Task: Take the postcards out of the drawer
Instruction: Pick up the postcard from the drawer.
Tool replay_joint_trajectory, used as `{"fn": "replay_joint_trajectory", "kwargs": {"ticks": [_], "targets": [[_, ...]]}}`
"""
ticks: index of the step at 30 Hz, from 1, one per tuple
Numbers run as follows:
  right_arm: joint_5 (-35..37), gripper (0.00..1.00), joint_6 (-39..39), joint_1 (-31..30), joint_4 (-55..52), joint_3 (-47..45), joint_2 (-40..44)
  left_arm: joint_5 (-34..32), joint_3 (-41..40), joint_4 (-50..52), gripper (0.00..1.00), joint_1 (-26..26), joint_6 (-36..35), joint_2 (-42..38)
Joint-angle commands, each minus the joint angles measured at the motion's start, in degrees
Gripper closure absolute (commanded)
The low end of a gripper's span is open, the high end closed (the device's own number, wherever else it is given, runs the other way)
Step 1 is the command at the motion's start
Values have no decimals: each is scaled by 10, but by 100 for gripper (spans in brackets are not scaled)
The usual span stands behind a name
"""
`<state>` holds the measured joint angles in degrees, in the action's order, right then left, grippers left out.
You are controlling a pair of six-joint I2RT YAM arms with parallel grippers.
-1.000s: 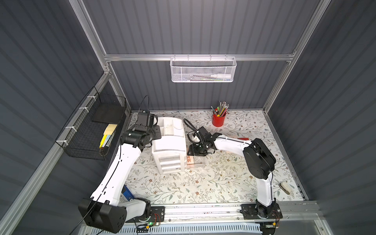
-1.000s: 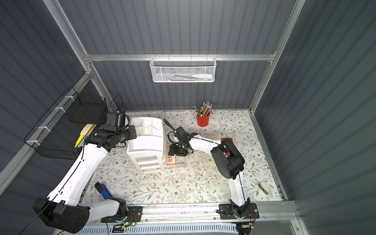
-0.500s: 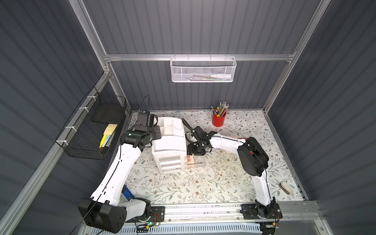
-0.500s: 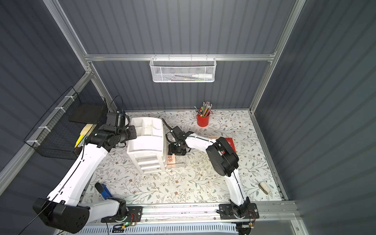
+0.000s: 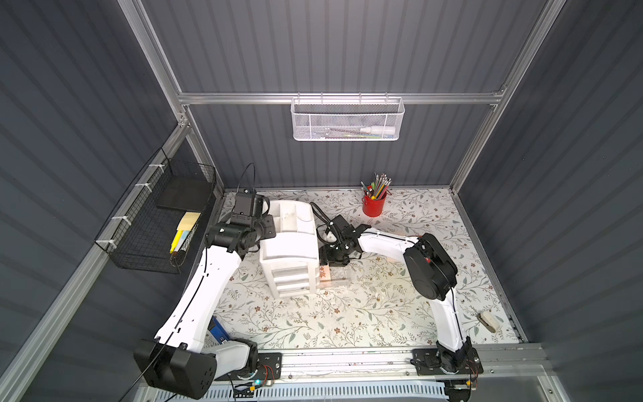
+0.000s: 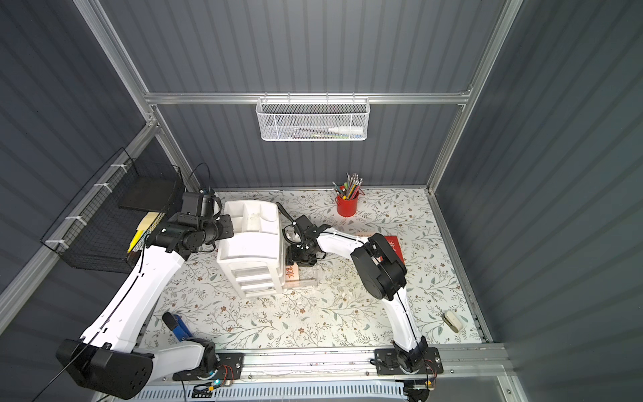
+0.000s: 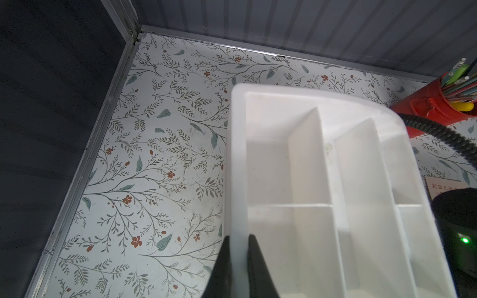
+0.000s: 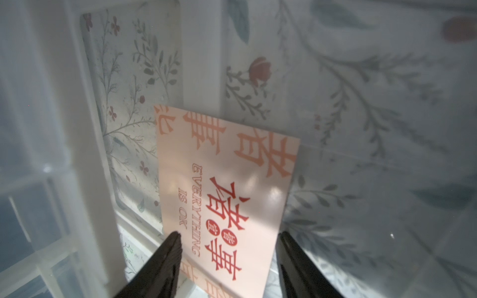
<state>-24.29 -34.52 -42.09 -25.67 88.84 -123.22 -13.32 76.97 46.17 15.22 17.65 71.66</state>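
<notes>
A white drawer unit (image 5: 288,250) stands at the table's left, its clear drawer (image 5: 344,276) pulled out to the right. One pale peach postcard (image 8: 227,180) with red characters lies tilted in that drawer and shows in both top views (image 5: 324,273) (image 6: 291,271). My right gripper (image 8: 230,233) hangs over it, open, a finger close beside each long edge of the card. Two more postcards lie on the table behind the right arm, a red one (image 6: 395,247) and a peach one (image 7: 444,187). My left gripper (image 7: 238,236) is shut on the rim of the unit's top tray.
A red pencil cup (image 5: 374,205) stands at the back. A black wire basket (image 5: 156,222) hangs on the left wall and a white mesh basket (image 5: 348,120) on the back wall. A small white object (image 5: 489,322) lies front right, a blue one (image 5: 217,330) front left.
The right arm's elbow has swung a little to the left and its gripper has settled slightly closer over the card in the drawer. The left arm has not moved.
</notes>
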Motion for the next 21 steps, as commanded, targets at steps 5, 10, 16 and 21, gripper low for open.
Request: {"fn": "replay_joint_trajectory", "kwargs": {"ticks": [5,10,16,21], "targets": [[-58,39,-25,0,48,-42,5,-5,-7,-8,100,-2,-14,-17],[-78,39,-53,5,103,-73,29,-5,-9,-8,100,-2,-14,-19],[-101,40,-71,9,138,-90,43,-5,-9,-7,100,-2,-16,-19],[-100,43,-70,10,139,-94,52,-6,-9,-8,100,-2,-15,-19]]}}
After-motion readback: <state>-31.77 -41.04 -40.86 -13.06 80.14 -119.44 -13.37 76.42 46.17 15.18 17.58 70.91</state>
